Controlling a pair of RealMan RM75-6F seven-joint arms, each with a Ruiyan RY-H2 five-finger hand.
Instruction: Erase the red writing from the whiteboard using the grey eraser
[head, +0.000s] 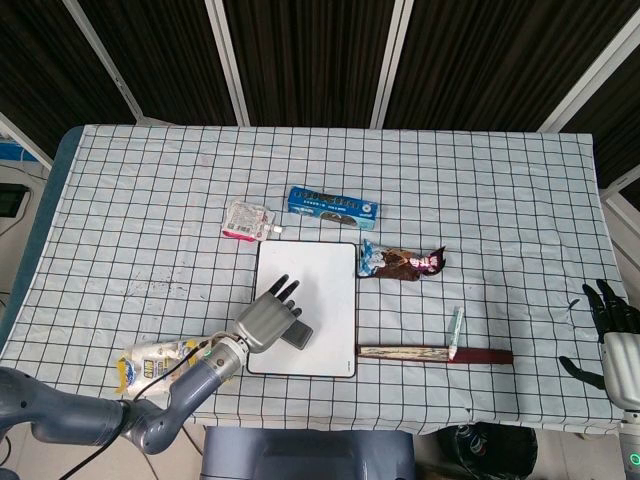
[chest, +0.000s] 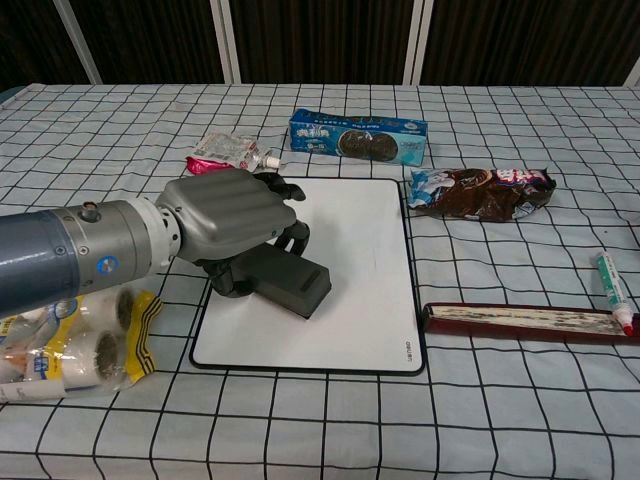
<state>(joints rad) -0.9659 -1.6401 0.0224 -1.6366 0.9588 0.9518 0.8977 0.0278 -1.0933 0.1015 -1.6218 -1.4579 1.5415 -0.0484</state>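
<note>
The left hand (chest: 228, 212) holds the grey eraser (chest: 286, 281) w/ fingers curled over it, pressing it flat on the lower left part of the whiteboard (chest: 360, 250). No red writing shows on the bare board (the part under the hand is hidden). The right hand (head: 612, 330) is at the table's right edge, fingers apart, holding nothing. A marker (chest: 612, 290) lies right of the board, well apart.
</note>
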